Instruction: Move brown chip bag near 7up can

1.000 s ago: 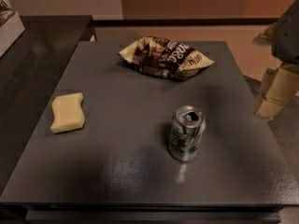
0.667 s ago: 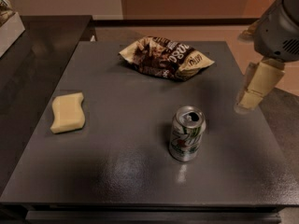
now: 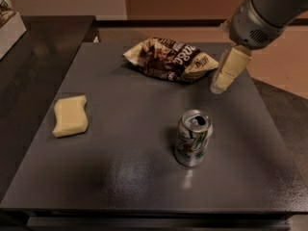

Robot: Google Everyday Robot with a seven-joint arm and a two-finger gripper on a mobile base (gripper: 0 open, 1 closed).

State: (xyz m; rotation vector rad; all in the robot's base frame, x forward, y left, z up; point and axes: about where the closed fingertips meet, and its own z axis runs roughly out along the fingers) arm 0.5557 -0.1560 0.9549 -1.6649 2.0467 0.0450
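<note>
1. Tabletop [image 3: 120, 177]: dark grey, square and matte, with a soft glare patch toward its near edge. I read the clock from its centre, with 12 at the far edge.
2. Brown chip bag [image 3: 168, 59]: it lies flat and crumpled near the far edge at about 12 to 1 o'clock. Its lettering faces up and its long side runs across the table.
3. 7up can [image 3: 193, 138]: it stands upright at about 5 o'clock with its pull-tab top showing. It is well apart from the bag, which sits at about 11 o'clock from it, with bare table between them.
4. Gripper [image 3: 219, 84]: cream-coloured, it hangs tilted at about 2 o'clock from the table centre, tip pointing down toward the surface. It is just beside the bag's right-hand end, at 3 o'clock from it. Whether it touches the foil I cannot tell. It is fully open, and I see nothing in its hold.
5. Arm [image 3: 269, 8]: its grey, rounded wrist housing comes in from the upper right corner above the gripper.
6. Sponge [image 3: 70, 115]: pale yellow with wavy edges, it lies flat at 9 o'clock, far from both bag and can.
</note>
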